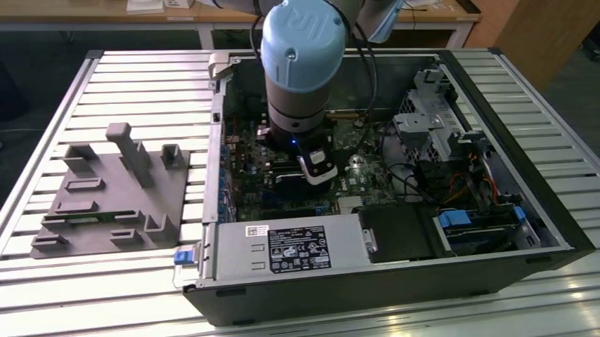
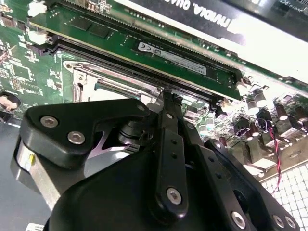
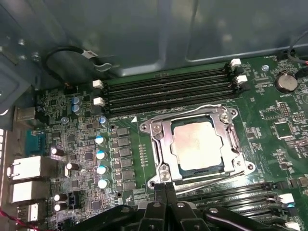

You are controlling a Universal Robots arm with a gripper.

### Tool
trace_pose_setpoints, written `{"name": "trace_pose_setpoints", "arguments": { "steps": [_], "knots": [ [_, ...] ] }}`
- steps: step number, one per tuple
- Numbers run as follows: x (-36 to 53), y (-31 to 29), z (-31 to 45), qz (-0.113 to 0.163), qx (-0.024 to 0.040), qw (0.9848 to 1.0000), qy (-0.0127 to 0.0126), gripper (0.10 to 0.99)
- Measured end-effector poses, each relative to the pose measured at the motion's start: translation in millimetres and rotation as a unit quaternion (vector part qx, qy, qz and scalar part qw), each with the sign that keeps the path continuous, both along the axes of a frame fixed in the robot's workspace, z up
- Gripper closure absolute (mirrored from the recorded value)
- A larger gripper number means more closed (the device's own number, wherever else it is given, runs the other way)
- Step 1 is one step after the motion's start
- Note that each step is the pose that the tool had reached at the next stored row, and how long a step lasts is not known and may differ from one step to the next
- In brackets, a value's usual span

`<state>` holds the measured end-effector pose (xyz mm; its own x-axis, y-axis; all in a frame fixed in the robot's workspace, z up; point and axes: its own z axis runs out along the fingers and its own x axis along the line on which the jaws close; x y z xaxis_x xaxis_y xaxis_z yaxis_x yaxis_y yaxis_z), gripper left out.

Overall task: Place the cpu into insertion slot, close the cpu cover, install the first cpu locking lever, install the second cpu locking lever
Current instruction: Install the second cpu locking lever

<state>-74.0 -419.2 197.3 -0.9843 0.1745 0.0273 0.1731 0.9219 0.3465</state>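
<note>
At socket edge, pincer [image 3: 166, 188] pressed narrow; cpu [image 3: 198, 145] seated under cpu cover [image 3: 161, 138], tips in view.

A black label [image 1: 300, 249] with white print and a row of symbols sits on the grey power supply [image 1: 225, 256], low in the middle of the exterior view; its lines are too small to read. Just to its upper left is a white barcode sticker [image 1: 256, 230], also illegible. The arm's blue joint cap [image 1: 305, 38], top centre, carries a raised logo. In the second wrist view, large white brand lettering stands upside down on the long black card [image 2: 269, 12], and a white printed sticker [image 2: 173, 55] lies on the memory module [image 2: 120, 38]. In the first wrist view, a white triangle mark [image 3: 134, 119] is printed on the green board [image 3: 269, 110] beside a corner of the insertion slot [image 3: 159, 144].
</note>
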Motion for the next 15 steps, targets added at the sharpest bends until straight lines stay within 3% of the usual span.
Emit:
{"name": "trace_pose_setpoints", "arguments": {
  "steps": [15],
  "knots": [
    [-4.3,8.9,-5.5,0.0,0.0,1.0,0.0,0.98]
  ]
}}
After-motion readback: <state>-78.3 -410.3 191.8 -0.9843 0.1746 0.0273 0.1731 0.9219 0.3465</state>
